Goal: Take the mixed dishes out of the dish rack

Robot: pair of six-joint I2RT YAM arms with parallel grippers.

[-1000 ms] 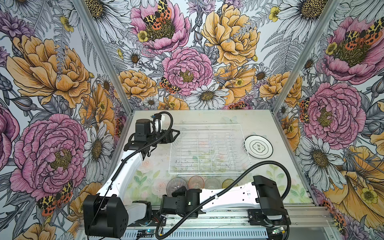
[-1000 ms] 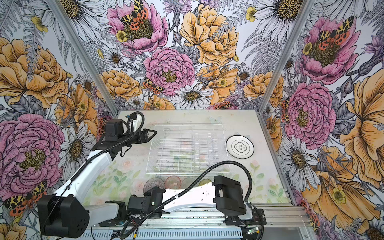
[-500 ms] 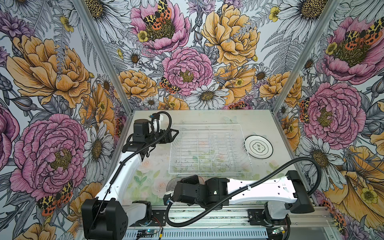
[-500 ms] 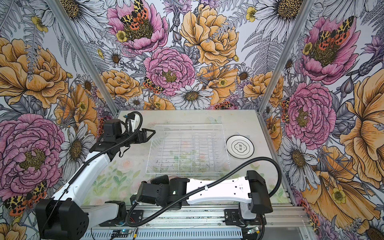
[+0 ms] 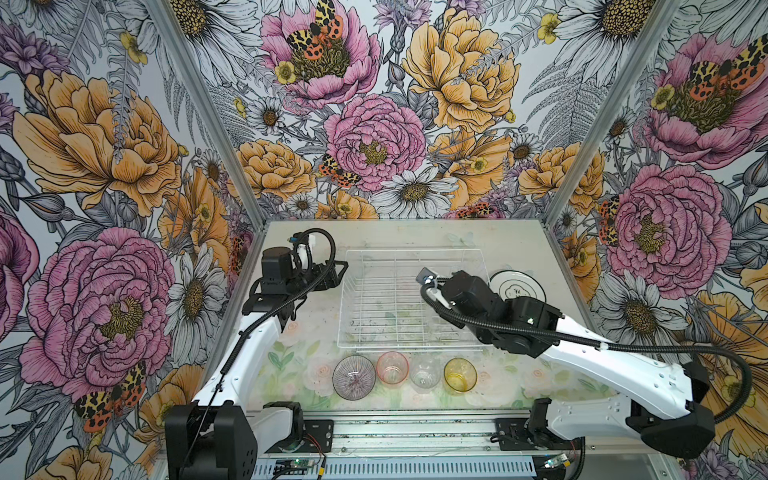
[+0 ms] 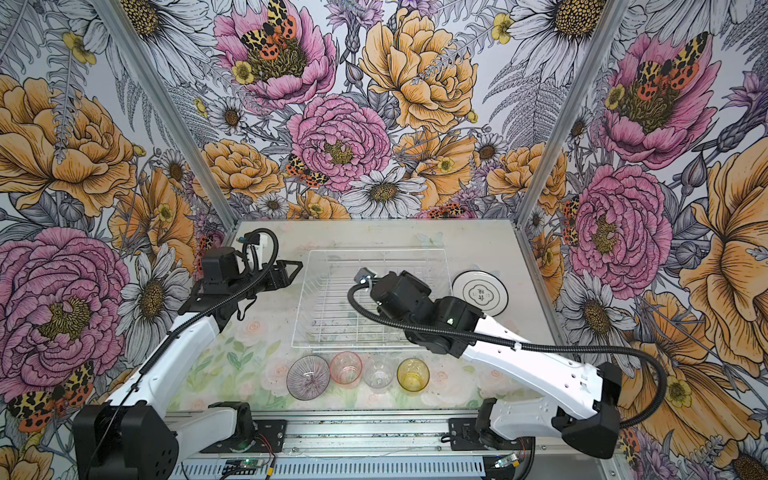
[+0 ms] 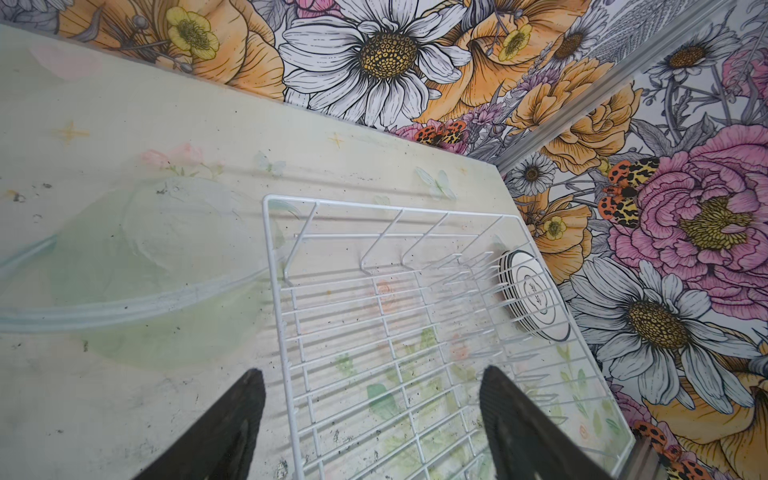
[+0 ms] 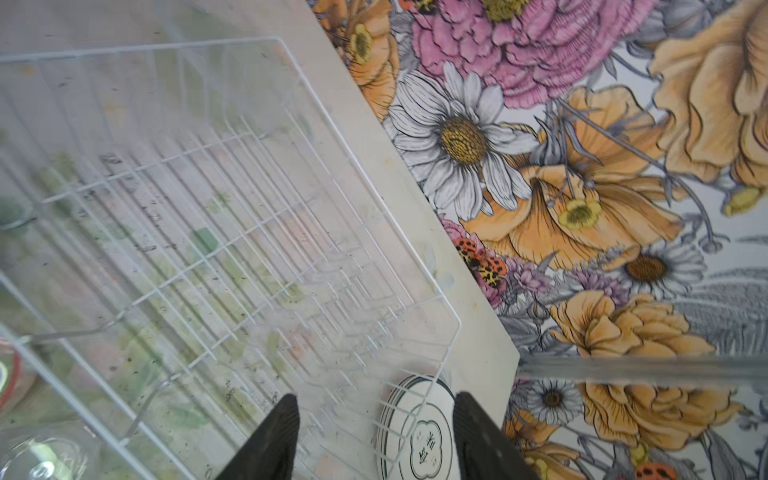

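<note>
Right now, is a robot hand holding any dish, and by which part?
No, nothing is held. The left gripper and the right gripper are both open and empty.

One white thin-wire rectangular dish rack (image 5: 411,250). One stack of round white plates with dark rims (image 5: 516,287) lies just beside the right pincer (image 8: 376,399); several rims show, exact number unclear. Behind that pincer, toward its arm's base, stand three see-through tumblers: pink tumbler (image 5: 392,367), clear tumbler (image 5: 424,373), amber tumbler (image 5: 459,375). Also there is one purple-grey striped bowl (image 5: 354,377).

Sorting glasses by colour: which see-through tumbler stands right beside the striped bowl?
The pink see-through tumbler, directly next to the purple-grey striped bowl; the clear tumbler and the amber tumbler stand further along the row.
</note>
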